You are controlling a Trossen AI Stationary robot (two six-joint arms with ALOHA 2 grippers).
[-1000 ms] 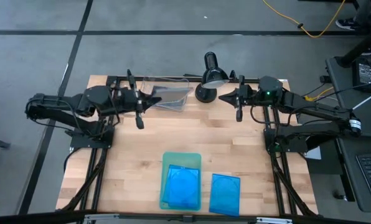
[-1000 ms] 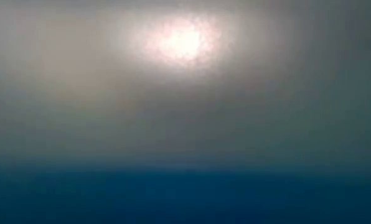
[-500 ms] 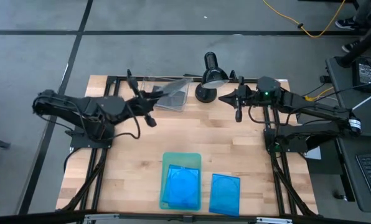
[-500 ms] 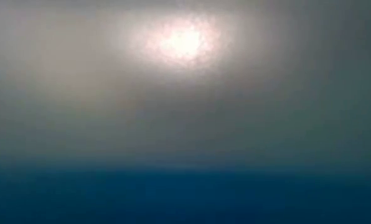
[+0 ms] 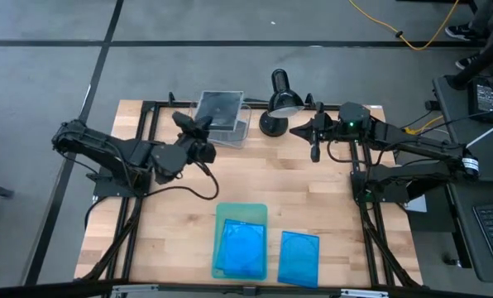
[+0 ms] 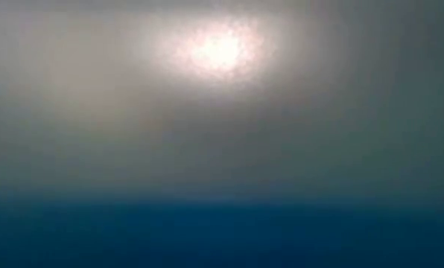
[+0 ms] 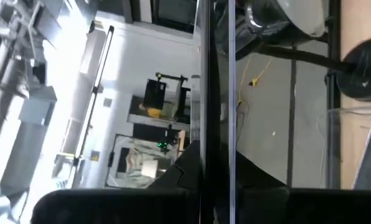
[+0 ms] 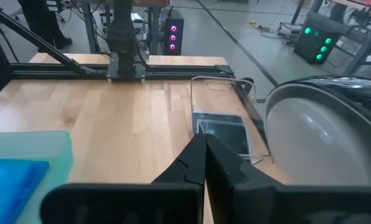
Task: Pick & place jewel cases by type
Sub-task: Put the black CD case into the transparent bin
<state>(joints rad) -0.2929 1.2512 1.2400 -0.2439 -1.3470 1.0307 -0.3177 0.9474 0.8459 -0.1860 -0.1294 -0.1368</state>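
Note:
My left gripper [image 5: 200, 127] is shut on a grey-black jewel case [image 5: 219, 108], which hangs over the clear bin [image 5: 232, 132] at the table's far edge. In the left wrist view that case [image 7: 213, 74] shows edge-on. Another dark case [image 8: 223, 133] lies inside the bin [image 8: 218, 87]. A blue jewel case [image 5: 241, 248] lies flat on the pale-green tray [image 5: 241, 212]. A second blue case [image 5: 299, 257] lies flat on the table to its right. My right gripper [image 5: 301, 130] hangs shut and empty by the lamp [image 5: 281, 99]; its fingertips [image 8: 204, 144] meet. My left gripper pinches the jewel case between its two fingers at the case's near-left edge [image 5: 205, 121]. The fingers come level from the near left. In the wrist view the case's thin edge [image 7: 214, 134] runs between them. The case is lifted clear, its broad face up, above the bin.
A black desk lamp stands at the far edge between the two grippers; its shade [image 8: 325, 130] is close beside my right gripper. Black frame rails [image 5: 147, 165] run along both table sides. The low view shows only blur.
My left arm has swung toward the table's near and right side and its wrist has rolled. The gripper now points toward the far edge. The jewel case, earlier tilted over the bin, now shows its broad face up, a little farther back.

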